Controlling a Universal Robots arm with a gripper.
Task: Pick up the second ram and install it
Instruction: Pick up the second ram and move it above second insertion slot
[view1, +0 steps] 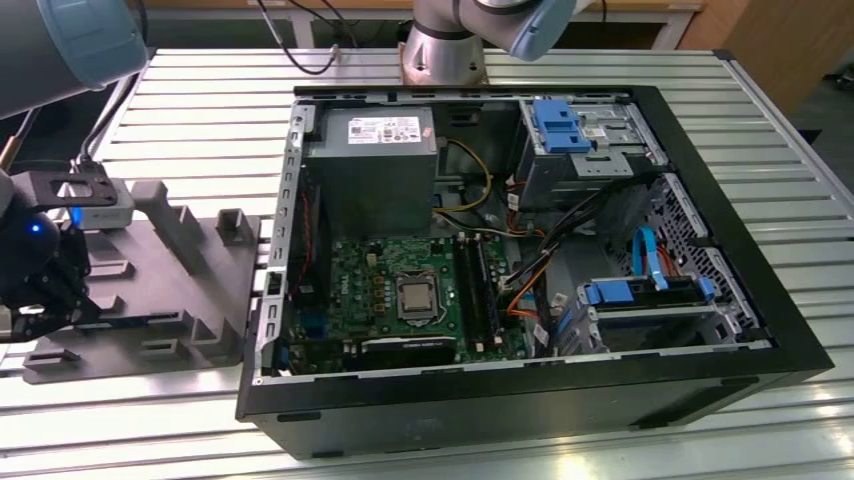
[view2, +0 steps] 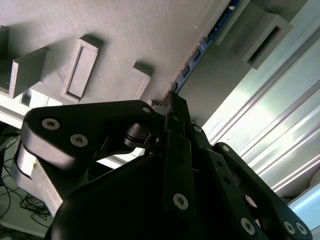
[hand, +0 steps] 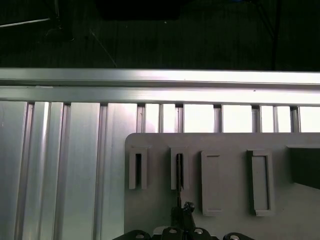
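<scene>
Gripper (view2: 172, 102): low over the tray (view1: 174, 290), well apart from the case (view1: 534, 405).
Ram (view2: 197, 52): stands on edge in a tray slot, to the exterior view's left of the case.
Jaws: drawn together at the ram's near end, seemingly pinching it.
Axis: the ram's length runs straight away from the fingertips, along its slot.
Board slots (view1: 478, 285): inside the case, far from the gripper.
</scene>
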